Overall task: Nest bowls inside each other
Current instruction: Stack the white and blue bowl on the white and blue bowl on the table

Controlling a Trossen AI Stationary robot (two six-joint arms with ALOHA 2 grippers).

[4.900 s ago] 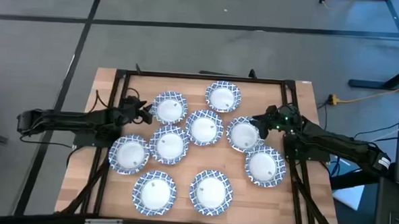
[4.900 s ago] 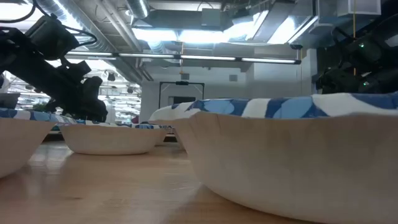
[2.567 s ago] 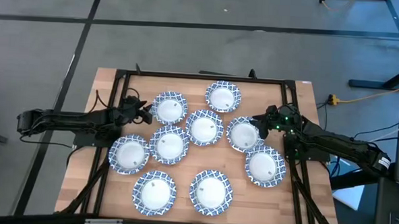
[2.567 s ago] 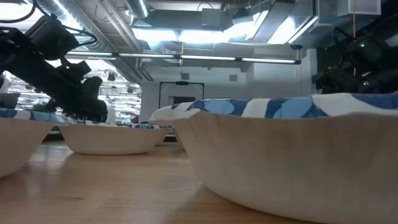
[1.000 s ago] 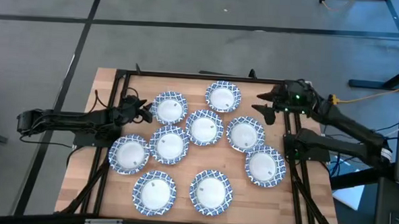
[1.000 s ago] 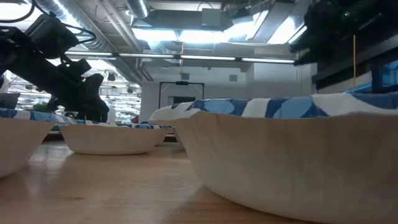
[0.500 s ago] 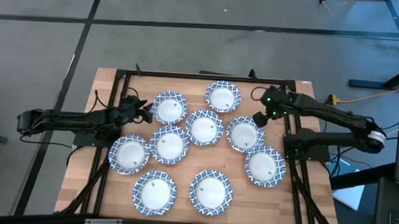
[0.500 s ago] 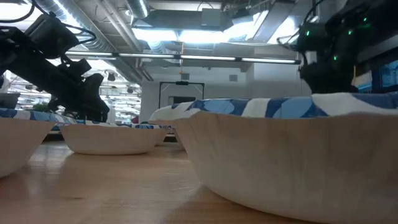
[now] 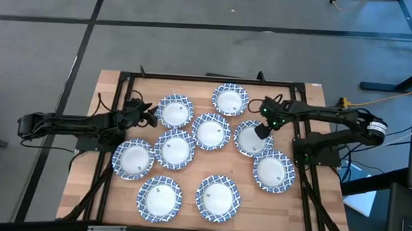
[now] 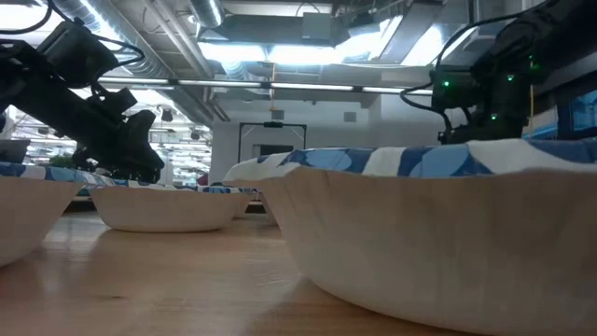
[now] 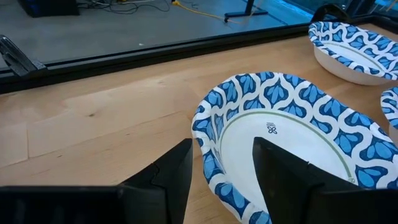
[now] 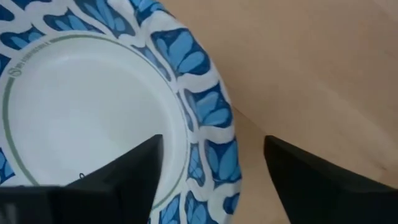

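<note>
Right gripper (image 9: 261, 130) hangs over the upper right edge of a bowl (image 9: 251, 139) at centre right of the high frame, its arm reaching in from the right. In the right wrist view the two dark fingers (image 12: 118, 180) are spread wide, one over the bowl's white centre and the other over bare wood outside the blue rim (image 12: 208, 121); whether they touch the rim I cannot tell.

Left gripper (image 9: 151, 114) sits at the left of the table (image 9: 110, 83), just beside the left edge of the upper left bowl (image 9: 176, 111). The left wrist view shows its fingers (image 11: 283, 174) parted, straddling that bowl's patterned rim (image 11: 214, 134) with one finger inside and one outside.

Nine bowls lie singly on the wood, none nested. Across the upper part of the high frame are the upper left bowl and one at top centre (image 9: 230, 99). The middle band holds one at centre (image 9: 211, 131), one left of centre (image 9: 174, 148), one further left (image 9: 133, 159), and the bowl under the right gripper. Lower right is another (image 9: 274, 171), and along the bottom are two more, at lower left (image 9: 160, 198) and lower centre (image 9: 217, 197). Several rims touch or nearly touch their neighbours.

In the low view a near bowl (image 10: 438, 243) fills the right half of the frame.
</note>
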